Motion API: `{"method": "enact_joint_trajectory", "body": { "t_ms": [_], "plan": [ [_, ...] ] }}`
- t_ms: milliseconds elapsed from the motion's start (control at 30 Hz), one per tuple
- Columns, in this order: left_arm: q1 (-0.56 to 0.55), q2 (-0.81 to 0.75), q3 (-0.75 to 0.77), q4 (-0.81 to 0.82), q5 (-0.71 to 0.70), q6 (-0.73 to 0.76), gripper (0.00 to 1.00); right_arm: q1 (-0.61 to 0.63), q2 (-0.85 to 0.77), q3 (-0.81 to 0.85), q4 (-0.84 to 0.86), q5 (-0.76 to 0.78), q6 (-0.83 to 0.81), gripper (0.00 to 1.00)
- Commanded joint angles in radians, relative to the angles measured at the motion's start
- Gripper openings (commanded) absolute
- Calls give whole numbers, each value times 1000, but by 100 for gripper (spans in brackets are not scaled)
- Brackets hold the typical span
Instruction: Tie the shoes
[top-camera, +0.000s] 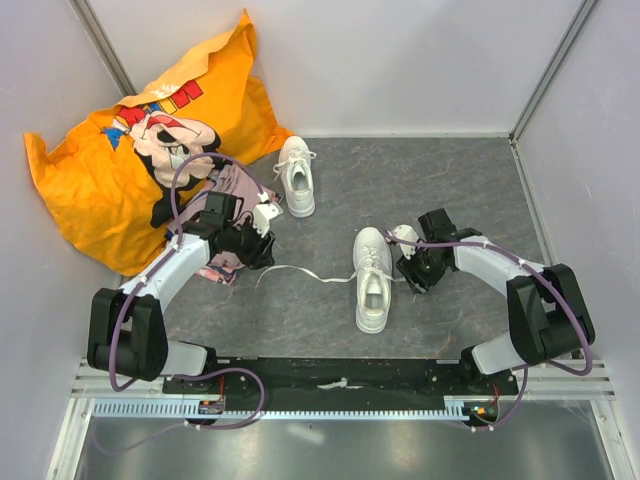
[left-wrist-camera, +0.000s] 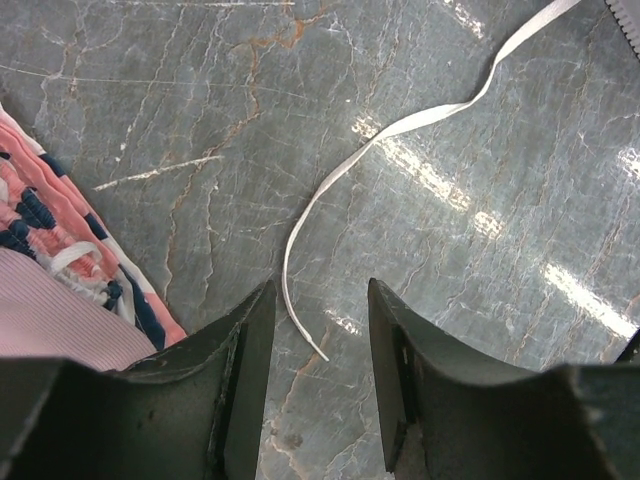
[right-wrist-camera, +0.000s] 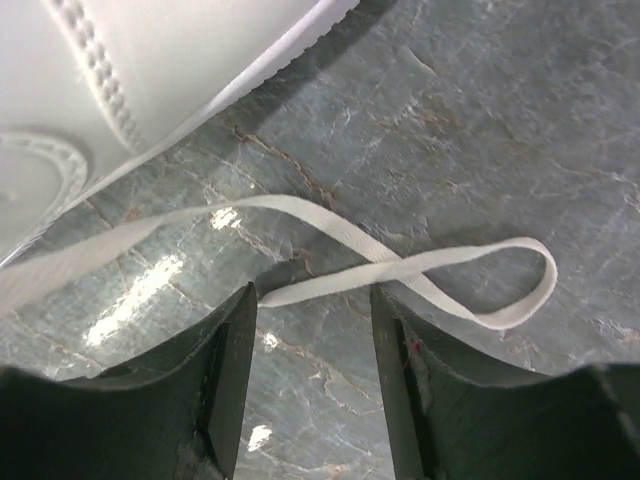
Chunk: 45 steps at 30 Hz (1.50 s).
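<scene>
table: grey marble-look tabletop (top-camera: 440, 190), fills the middle of the top view.
bag: big orange cartoon-print soft bag (top-camera: 100, 170), upper left of the top view, slumped against the wall.
garment: pinkish-purple folded garment (top-camera: 235, 185), left of centre, partly under the left arm. Not a task item.
near shoe: small white low-top sneaker (top-camera: 372, 280), centre of the top view, upright on its sole. Long axis runs top to bottom of the frame, open heel end toward the bottom, toe toward the top.
far shoe: second white low-top sneaker (top-camera: 296, 175), upper centre, well apart from the first. Long axis also about top to bottom; toe end hard to tell.
left lace: long flat white lace (top-camera: 300, 272), trails from the near shoe toward centre left, lying loose on the table.
right lace: flat white lace end (right-wrist-camera: 330, 215), looped on the table just beside the near shoe's sole.
left gripper: (left-wrist-camera: 321, 290) jaws parted moderately, lace tip on the table between them, nothing gripped.
right gripper: (right-wrist-camera: 313, 295) jaws parted, lace end lying between them near one finger, not pinched.
handling: shoes look light and likely to slide if tugged. Laces are soft, limp and thin, so they lie flat and are hard to pick up.
grasp: best taken a little back from each free tip, pinching across the flat width.
</scene>
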Motion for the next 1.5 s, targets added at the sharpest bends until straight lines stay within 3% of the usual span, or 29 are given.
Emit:
{"method": "enact_joint_trajectory", "body": {
  "t_ms": [0, 100, 133, 167, 200, 400, 533, 800, 900, 967, 1000, 1033, 1133, 1233, 1300, 1333, 1467],
  "plan": [
    [-3, -12, -21, 29, -2, 31, 49, 16, 24, -23, 48, 65, 23, 52],
    [-3, -4, -19, 29, 0, 29, 47, 17, 24, -26, 47, 99, 27, 30],
    [-1, -1, -19, 29, 0, 31, 47, 14, 16, -23, 41, 107, 29, 12],
    [-1, 0, -19, 28, 10, 36, 47, 16, 6, -10, 17, 113, 32, 3],
    [-1, 1, -18, 25, 20, 43, 47, 16, -5, 0, 1, 119, 34, 0],
    [-3, 4, -4, 2, 36, 83, 47, -105, -190, 118, -178, 78, -63, 0],
    [-4, 16, 13, -35, 47, 141, 47, -312, -266, 138, -283, 74, -239, 0],
    [-27, 16, -9, -26, -48, 240, 49, -641, -194, 96, -353, 72, -557, 0],
    [-27, -2, -27, 6, -86, 249, 50, -733, -122, 102, -358, 55, -638, 5],
    [-27, -31, -41, 38, -98, 249, 51, -748, -82, 106, -369, 42, -663, 16],
    [-27, -44, -45, 49, -100, 244, 52, -748, -73, 107, -376, 30, -666, 26],
    [-27, -59, -48, 60, -100, 237, 52, -747, -65, 109, -382, 9, -670, 47],
    [-26, -125, -35, 71, -89, 197, 55, -748, -77, 127, -412, -36, -678, 71],
    [-26, -242, -19, 100, -42, 139, 55, -748, -129, 170, -450, -77, -692, 89],
    [-26, -339, -18, 138, 25, 117, 58, -747, -166, 217, -485, -149, -700, 93],
    [-26, -372, -19, 155, 47, 96, 65, -748, -209, 233, -491, -178, -698, 98],
    [-27, -446, -10, 152, 142, 92, 84, -748, -303, 305, -498, -400, -648, 98]
  ]
}}
